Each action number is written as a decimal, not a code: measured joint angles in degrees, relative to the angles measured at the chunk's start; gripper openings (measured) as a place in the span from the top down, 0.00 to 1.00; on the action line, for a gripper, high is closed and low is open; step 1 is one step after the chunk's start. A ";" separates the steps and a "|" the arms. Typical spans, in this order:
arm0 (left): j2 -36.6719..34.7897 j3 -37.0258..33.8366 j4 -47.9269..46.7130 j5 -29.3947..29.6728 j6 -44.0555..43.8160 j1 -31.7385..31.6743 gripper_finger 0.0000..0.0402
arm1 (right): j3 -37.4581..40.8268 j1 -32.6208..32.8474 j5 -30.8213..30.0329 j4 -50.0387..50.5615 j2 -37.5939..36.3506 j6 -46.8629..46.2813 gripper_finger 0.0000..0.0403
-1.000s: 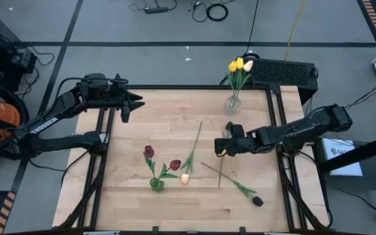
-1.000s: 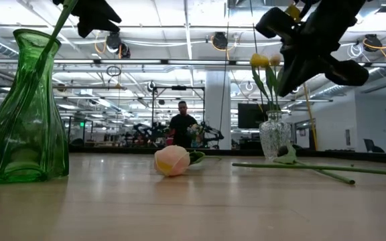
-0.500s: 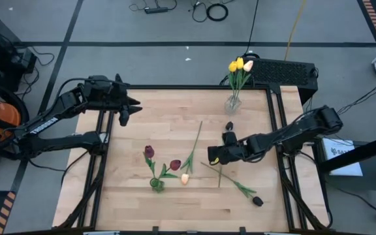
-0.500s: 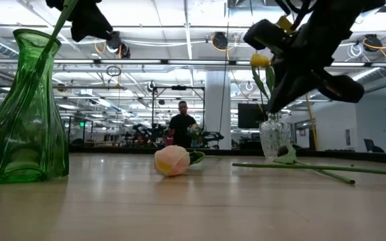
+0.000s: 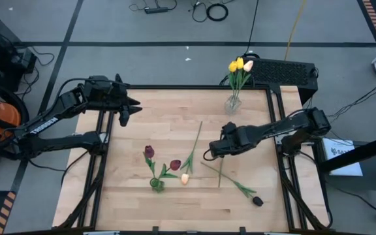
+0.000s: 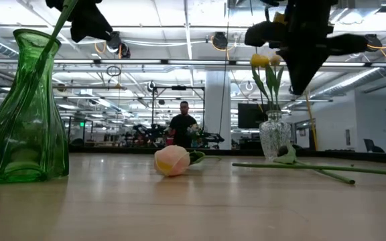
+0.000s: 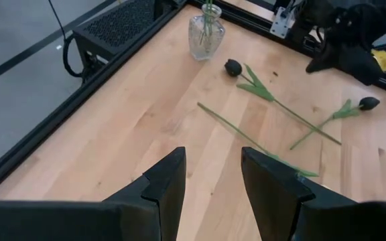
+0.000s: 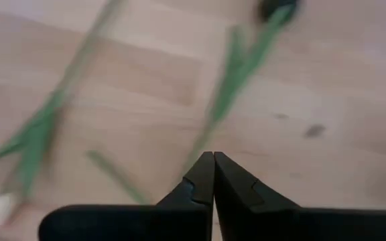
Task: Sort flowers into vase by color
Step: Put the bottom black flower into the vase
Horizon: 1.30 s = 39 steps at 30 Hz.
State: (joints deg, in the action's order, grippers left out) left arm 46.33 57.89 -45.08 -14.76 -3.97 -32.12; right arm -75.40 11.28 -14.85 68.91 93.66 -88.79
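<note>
My right gripper (image 5: 208, 155) is shut and empty above the table's middle, over the crossed stems; its closed fingertips (image 8: 213, 161) hover over green stems. Two near-black tulips lie flat on the table: one head (image 5: 229, 125) toward the far side, one (image 5: 258, 201) near the front right. A cream-peach tulip (image 5: 185, 178) lies beside the green vase (image 5: 156, 185), which holds two dark red tulips (image 5: 149, 151). The clear vase (image 5: 232, 103) holds yellow tulips (image 5: 236, 65). My left gripper (image 7: 210, 175) waits open at the far left.
The table has a black frame rail (image 5: 276, 117) on each side, and a black box (image 5: 282, 70) stands behind the clear vase. Bare wood (image 5: 162, 114) lies between the two arms. In the low view, a person (image 6: 183, 127) stands far off in the room.
My right gripper has stayed above the crossed stems and has tipped to point more steeply down. That covered the far near-black tulip head in the high view. The flowers and the left arm have kept still.
</note>
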 joint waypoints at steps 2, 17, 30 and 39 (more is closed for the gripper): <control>0.00 0.00 0.00 0.01 0.07 0.00 0.62 | -2.20 -0.39 -0.07 4.28 1.48 -0.40 1.00; 0.02 0.00 0.02 0.24 0.34 0.00 0.62 | -2.44 3.08 2.72 5.04 5.26 3.58 1.00; 0.02 0.00 0.85 0.26 0.28 0.00 0.62 | -1.02 5.35 20.05 7.02 5.37 7.01 0.73; 0.02 0.00 0.55 0.22 0.23 0.00 0.62 | 0.10 14.97 25.61 4.88 5.37 8.28 0.54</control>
State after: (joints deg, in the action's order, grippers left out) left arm 46.35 57.89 -44.53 -14.55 -3.74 -32.12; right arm -75.31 26.25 10.76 73.80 99.02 -80.50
